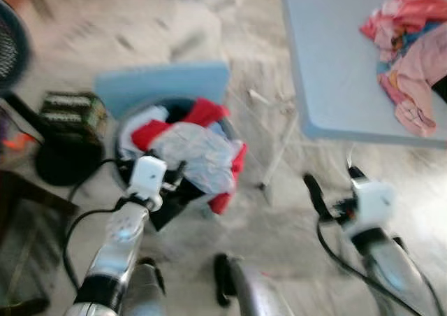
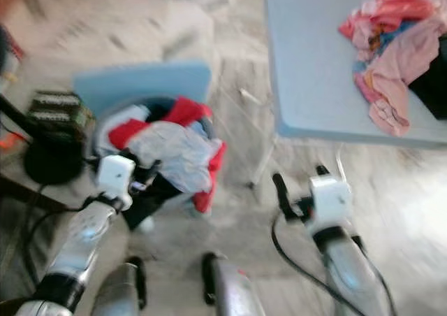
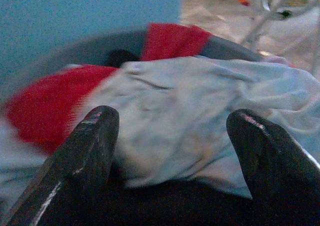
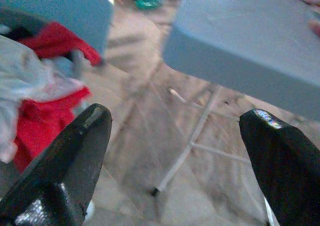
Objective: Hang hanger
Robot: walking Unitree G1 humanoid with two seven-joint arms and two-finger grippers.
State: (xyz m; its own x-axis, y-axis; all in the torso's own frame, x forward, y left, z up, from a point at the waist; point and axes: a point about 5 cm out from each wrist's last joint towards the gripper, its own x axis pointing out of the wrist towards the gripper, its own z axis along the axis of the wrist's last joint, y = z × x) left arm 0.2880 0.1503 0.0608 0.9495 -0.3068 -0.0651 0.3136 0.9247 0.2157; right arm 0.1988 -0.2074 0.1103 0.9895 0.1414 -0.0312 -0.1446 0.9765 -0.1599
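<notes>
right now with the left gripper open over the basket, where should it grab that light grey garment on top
Judging by the folds, pinch the raised crumpled ridge of the light grey garment, coming straight down from above. It lies topmost in the laundry basket, draped over red clothes, and the open left gripper already straddles it, so little repositioning seems needed.

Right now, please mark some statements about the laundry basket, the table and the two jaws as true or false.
1. The laundry basket stands on the floor and holds red and pale clothes. True.
2. The left gripper has its jaws shut on a hanger. False: the jaws are open, just above the pale cloth in the basket.
3. A pile of pink clothes lies on the blue-grey table. True.
4. The right gripper is inside the basket. False: it is open above the floor, near the table's edge.
5. A hanger hangs from the table. False: no hanger can be made out.
</notes>
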